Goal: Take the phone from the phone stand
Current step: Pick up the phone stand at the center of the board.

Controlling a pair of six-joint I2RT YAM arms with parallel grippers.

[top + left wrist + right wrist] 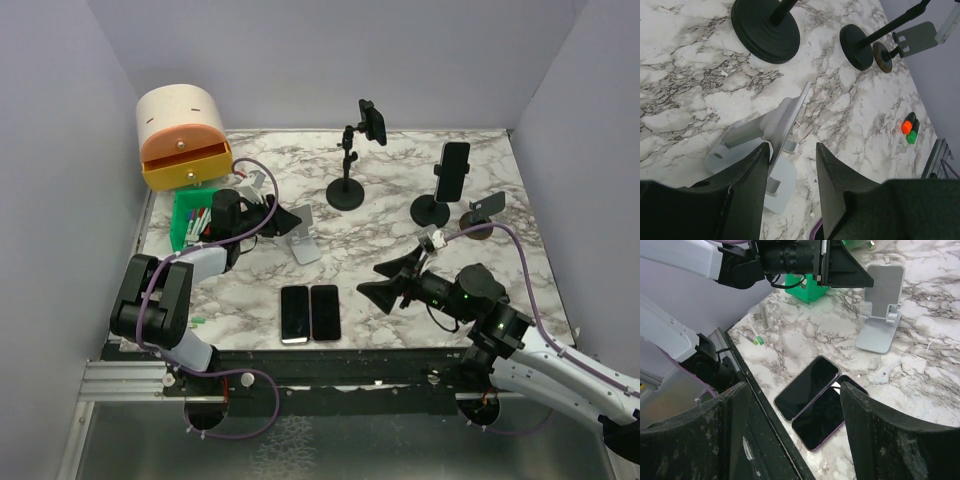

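Note:
Two tall black stands are at the back: the left one is empty, a phone still sits on the stand to its right. The silver folding stand holds nothing. My left gripper is open at that silver stand; its backplate edge lies against the left finger, while the right finger stands apart. My right gripper hangs open and empty over two phones lying flat near the front edge.
A small stand with a grey plate is at the right. A green bin of pens and an orange-and-cream box stand at the back left. Loose markers lie near the table's front edge.

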